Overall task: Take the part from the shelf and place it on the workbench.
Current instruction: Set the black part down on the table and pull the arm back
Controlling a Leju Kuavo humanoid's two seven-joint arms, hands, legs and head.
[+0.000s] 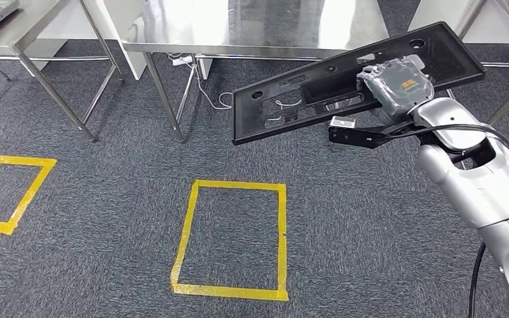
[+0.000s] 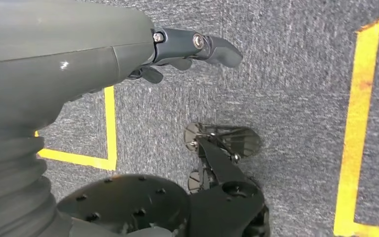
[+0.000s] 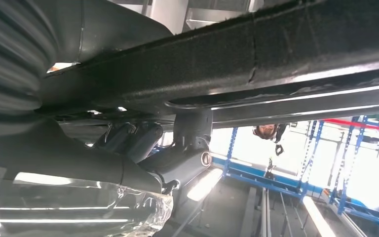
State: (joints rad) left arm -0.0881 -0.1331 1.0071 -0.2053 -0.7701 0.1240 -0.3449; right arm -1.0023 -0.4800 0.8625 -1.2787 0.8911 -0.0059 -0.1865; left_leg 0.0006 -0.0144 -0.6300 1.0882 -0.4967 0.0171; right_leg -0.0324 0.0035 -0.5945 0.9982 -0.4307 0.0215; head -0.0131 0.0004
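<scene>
The part is a long flat black panel (image 1: pixel 318 83) with holes and cut-outs, carried tilted above the carpet in front of a steel workbench (image 1: pixel 252 26). My right hand (image 1: pixel 395 83) grips it near its right half, the grey cover on top. In the right wrist view the panel's dark underside (image 3: pixel 276 54) runs across the picture, with my fingers (image 3: pixel 187 158) wrapped beneath it. My left hand (image 2: pixel 197 47) hangs over the carpet, its dark fingers loosely apart and holding nothing.
A second steel table (image 1: pixel 13 26) stands at the far left. Thin table legs (image 1: pixel 162 93) and a white cable (image 1: pixel 209 93) lie under the workbench. Yellow tape squares (image 1: pixel 232 238) mark the grey carpet. A person (image 3: pixel 269 132) and blue racks appear in the right wrist view.
</scene>
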